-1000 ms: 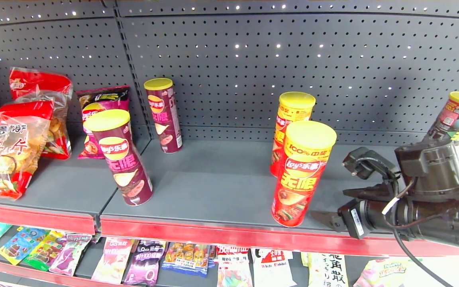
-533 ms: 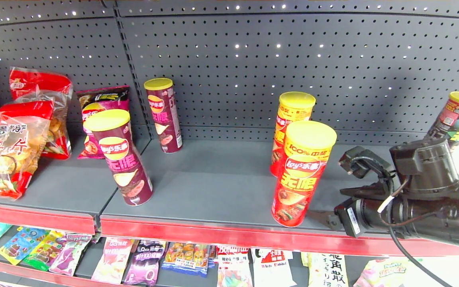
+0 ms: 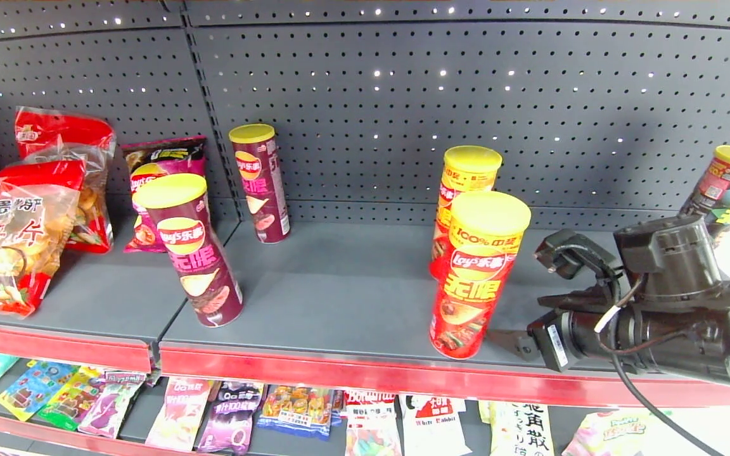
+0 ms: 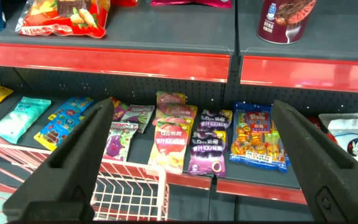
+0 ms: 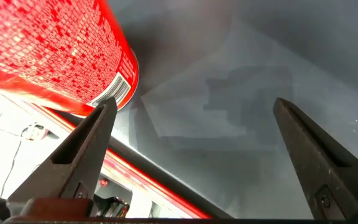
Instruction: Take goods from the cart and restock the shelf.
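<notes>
A red chip can with a yellow lid [image 3: 478,272] stands near the front edge of the grey shelf [image 3: 339,297]; a second one [image 3: 466,174] stands behind it. My right gripper [image 3: 520,320] lies level just right of the front can, open, one fingertip by the can's base. In the right wrist view the red can [image 5: 55,56] sits beside one finger [image 5: 89,146], with bare shelf between the fingers of the right gripper [image 5: 194,106]. My left gripper [image 4: 192,106] hangs open and holds nothing, low before the lower shelf, above the cart's pink wire basket [image 4: 129,193].
Two maroon cans [image 3: 191,250] [image 3: 260,180] and snack bags [image 3: 23,234] stand on the shelf's left part. Another can [image 3: 723,183] stands at the far right. Candy bags [image 4: 204,140] fill the lower shelf. Bare shelf lies between the maroon and red cans.
My right gripper has crept left toward the front red can. The can has shifted slightly left. The left side of the shelf is unchanged.
</notes>
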Motion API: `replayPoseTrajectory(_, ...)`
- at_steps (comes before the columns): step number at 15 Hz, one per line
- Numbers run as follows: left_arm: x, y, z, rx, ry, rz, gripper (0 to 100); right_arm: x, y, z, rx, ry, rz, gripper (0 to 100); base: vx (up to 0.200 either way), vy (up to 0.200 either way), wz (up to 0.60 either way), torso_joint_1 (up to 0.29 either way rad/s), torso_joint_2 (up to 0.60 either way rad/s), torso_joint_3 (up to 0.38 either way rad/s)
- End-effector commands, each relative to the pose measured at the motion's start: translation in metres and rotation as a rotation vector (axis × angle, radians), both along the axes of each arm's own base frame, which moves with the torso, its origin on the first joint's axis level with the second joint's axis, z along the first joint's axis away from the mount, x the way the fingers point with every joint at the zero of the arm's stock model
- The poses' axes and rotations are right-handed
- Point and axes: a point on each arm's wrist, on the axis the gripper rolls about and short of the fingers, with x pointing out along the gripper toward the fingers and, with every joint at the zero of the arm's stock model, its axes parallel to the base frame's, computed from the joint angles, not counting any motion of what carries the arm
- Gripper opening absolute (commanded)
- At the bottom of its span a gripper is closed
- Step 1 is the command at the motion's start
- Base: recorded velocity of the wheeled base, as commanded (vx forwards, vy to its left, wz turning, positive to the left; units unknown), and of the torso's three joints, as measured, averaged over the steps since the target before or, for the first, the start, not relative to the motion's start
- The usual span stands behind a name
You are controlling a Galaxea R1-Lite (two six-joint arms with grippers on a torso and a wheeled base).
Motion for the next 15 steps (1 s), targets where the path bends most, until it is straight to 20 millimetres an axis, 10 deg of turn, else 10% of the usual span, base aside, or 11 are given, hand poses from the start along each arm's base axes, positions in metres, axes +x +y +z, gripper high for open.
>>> replayPoseTrajectory(1,0.0001,0.0,0.0001,0.001,0.001,0.001,100,0.0021,0.0,-0.0021,-0.005,0.007,-0.005,100,0.0,0.0,0.0,0.0,0.0,0.0)
replayPoseTrajectory(15,0.0008,0.0003,0.0017,-0.005,-0.032,0.022,100,0.0109,0.0046,-0.0024,0.004,-0.011,-0.005,100,0.0,0.0,0.0,0.0,0.0,0.0)
